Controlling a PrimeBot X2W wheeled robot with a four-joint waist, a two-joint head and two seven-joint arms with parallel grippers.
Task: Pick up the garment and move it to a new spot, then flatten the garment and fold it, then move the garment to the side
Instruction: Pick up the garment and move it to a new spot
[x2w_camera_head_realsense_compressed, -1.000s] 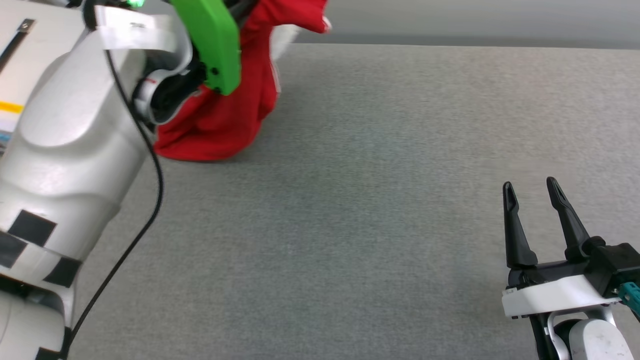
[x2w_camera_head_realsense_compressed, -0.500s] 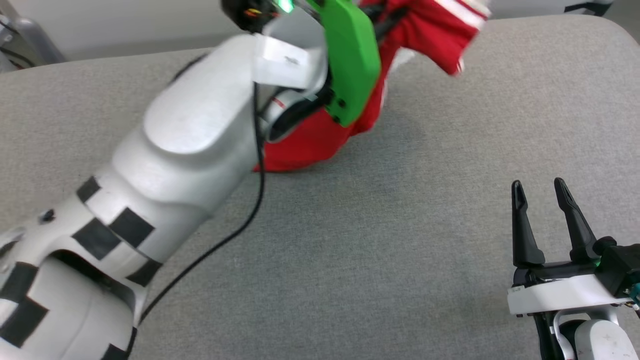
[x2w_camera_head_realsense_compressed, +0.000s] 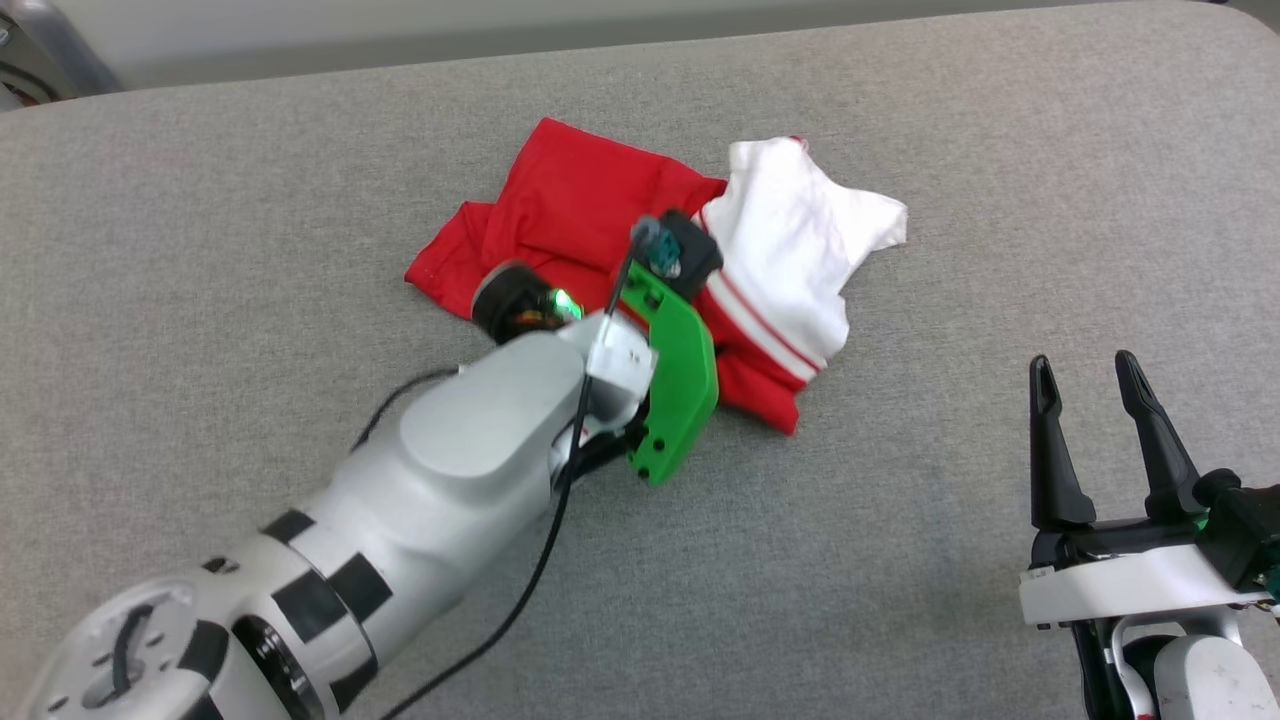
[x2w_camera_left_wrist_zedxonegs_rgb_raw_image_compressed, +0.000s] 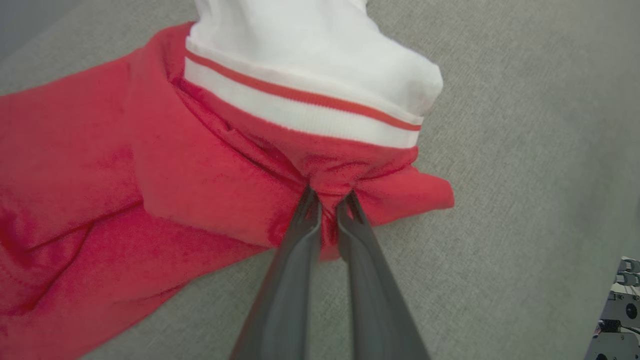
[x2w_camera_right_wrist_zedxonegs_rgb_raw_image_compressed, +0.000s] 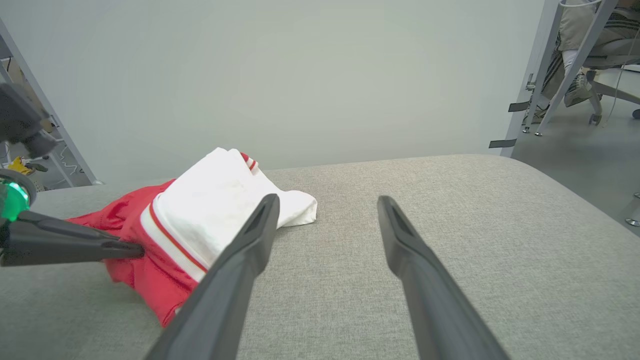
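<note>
The left gripper (x2w_camera_left_wrist_zedxonegs_rgb_raw_image_compressed: 327, 197) is pinching a red fold of the jersey T-shirt (x2w_camera_head_realsense_compressed: 575, 205), which is lying crumpled on the grey padded table (x2w_camera_head_realsense_compressed: 900, 580), while the right gripper (x2w_camera_head_realsense_compressed: 1083, 368) is hovering spread well apart from it, so flattening, folding and setting aside, all 3, are seemingly remaining.

A grey woven cloth surface (x2w_camera_head_realsense_compressed: 900, 120) with rounded far corners spreads across the scene. Beyond its far edge stands a plain pale wall (x2w_camera_right_wrist_zedxonegs_rgb_raw_image_compressed: 300, 75), evenly lit. At the far right are a grey floor (x2w_camera_right_wrist_zedxonegs_rgb_raw_image_compressed: 565, 170), slanted metal posts (x2w_camera_right_wrist_zedxonegs_rgb_raw_image_compressed: 531, 75), and a seated person's legs (x2w_camera_right_wrist_zedxonegs_rgb_raw_image_compressed: 575, 20) on a wheeled chair (x2w_camera_right_wrist_zedxonegs_rgb_raw_image_compressed: 612, 47).
</note>
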